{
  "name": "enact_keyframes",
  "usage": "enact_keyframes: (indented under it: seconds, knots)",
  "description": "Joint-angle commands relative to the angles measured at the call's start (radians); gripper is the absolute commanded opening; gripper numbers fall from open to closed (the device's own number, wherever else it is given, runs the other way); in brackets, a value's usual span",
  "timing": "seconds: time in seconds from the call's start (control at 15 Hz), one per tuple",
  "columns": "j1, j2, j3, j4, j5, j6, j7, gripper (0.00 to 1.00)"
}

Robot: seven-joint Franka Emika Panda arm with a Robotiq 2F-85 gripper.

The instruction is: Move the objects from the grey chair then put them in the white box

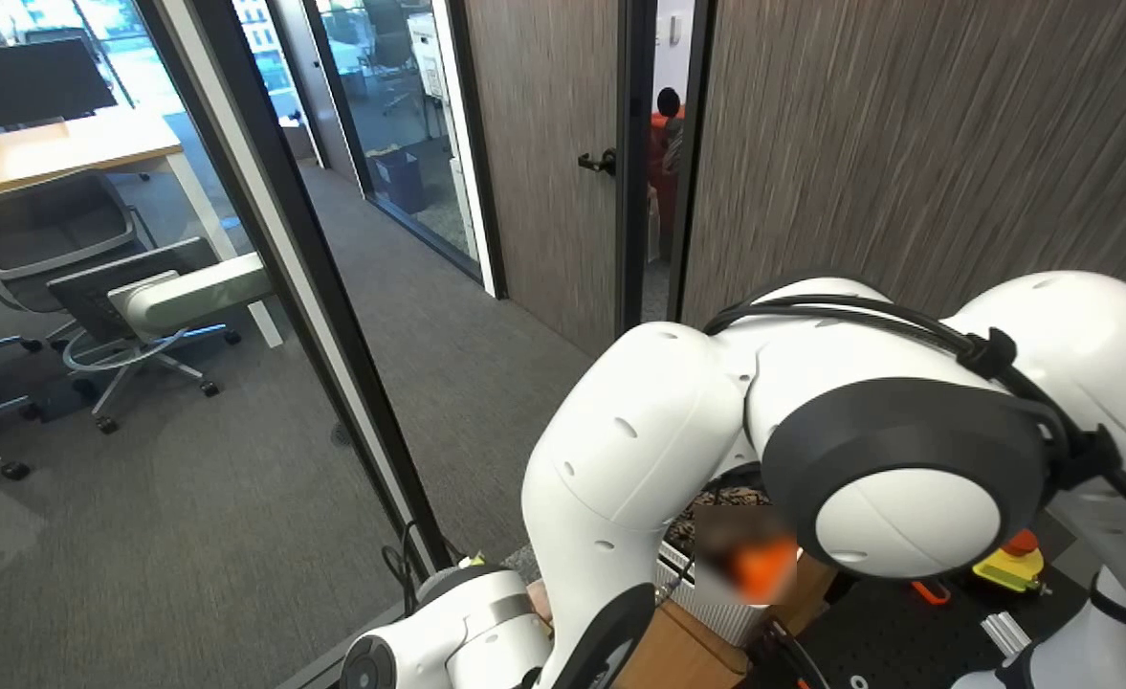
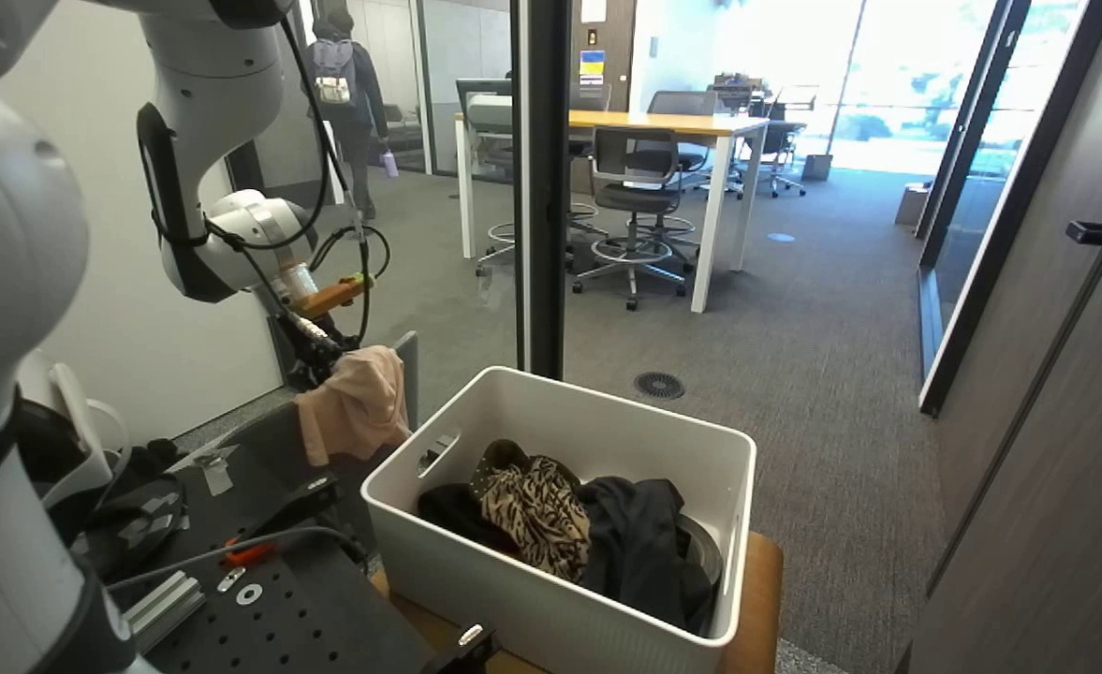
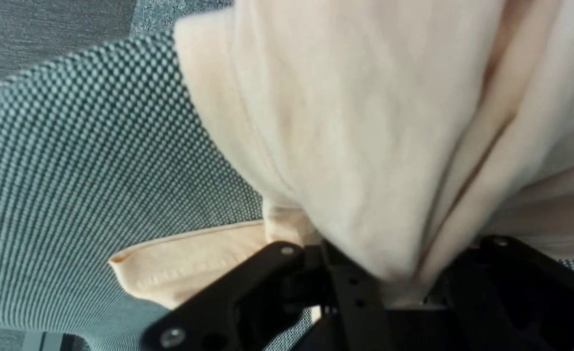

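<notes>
In the wrist view, a gathered fold of the pale cloth point(image 3: 365, 122) is pinched by the gripper point(image 3: 406, 288); the rest is spread ahead and to both sides, over the grey chair point(image 3: 96, 185). In an exterior view, the cloth is seen at and below the gripper's tip, outside the white box point(image 2: 532, 608). In an exterior view, the arm point(image 1: 658, 421) is seen, the gripper hidden.

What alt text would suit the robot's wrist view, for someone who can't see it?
Close-up of a black gripper pinching gathered folds of pale peach cloth. Woven fabric of the grey chair spreads behind it, with grey floor at the top left.
</notes>
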Motion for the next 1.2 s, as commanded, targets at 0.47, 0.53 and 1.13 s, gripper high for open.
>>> enact_keyframes:
  seconds: [0.47, 0.53, 1.13]
  knots:
    - [0.030, 0.069, -0.002, 0.087, -0.019, -0.186, -0.043, 0.10]
    - [0.044, 0.092, -0.004, 0.117, -0.015, -0.230, -0.053, 0.11]
    - [0.161, 0.290, -0.055, 0.420, -0.013, -0.542, -0.033, 0.10]
